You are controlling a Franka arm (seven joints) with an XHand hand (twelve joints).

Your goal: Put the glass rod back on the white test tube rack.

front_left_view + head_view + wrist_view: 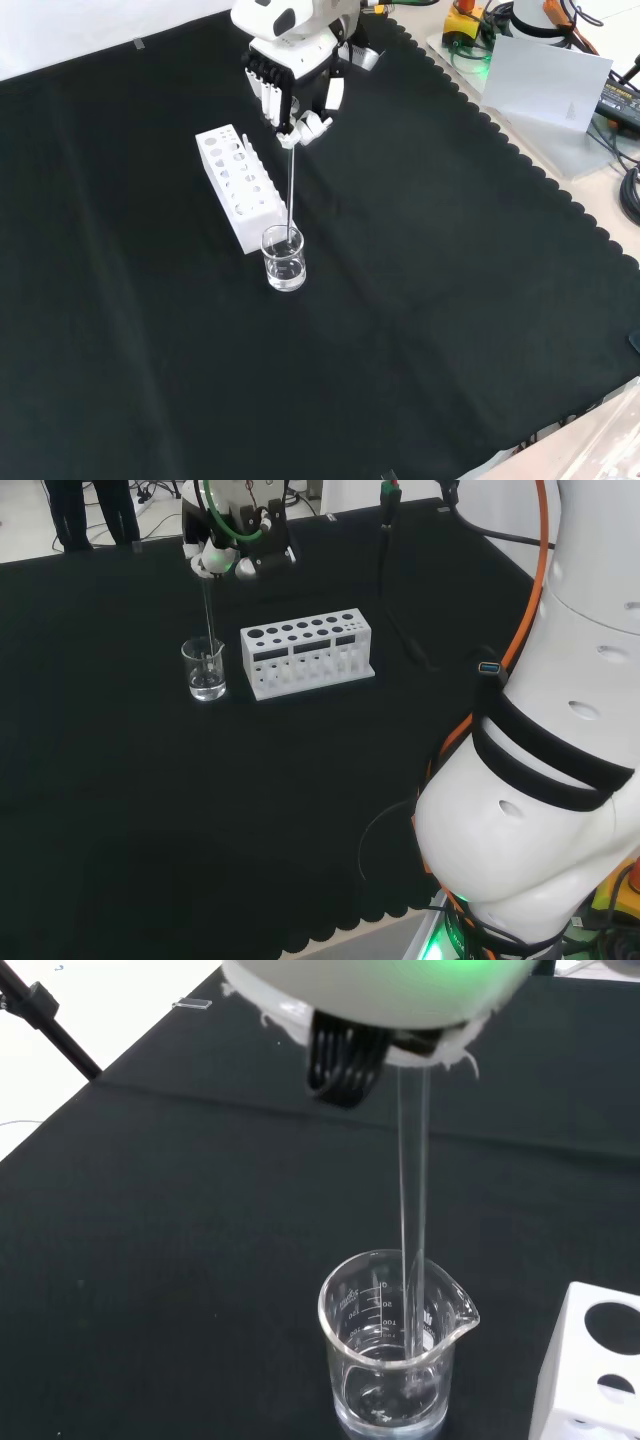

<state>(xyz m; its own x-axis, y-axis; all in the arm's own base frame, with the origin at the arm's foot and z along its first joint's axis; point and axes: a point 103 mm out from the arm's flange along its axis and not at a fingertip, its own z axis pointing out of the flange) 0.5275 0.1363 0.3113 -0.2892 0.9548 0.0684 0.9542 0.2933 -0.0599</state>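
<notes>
The glass rod (290, 190) is thin and clear, standing nearly upright with its lower end inside a small clear beaker (284, 259). The white test tube rack (238, 184), a long block with two rows of round holes, stands just beside that beaker.

Glossy white rounded arm links (560, 780) with small round holes, black bands strapped across them, orange cable running along the arm, black-and-white hand (292, 85) with black ribbed fingers, white fingertips, green glow at the wrist
</notes>
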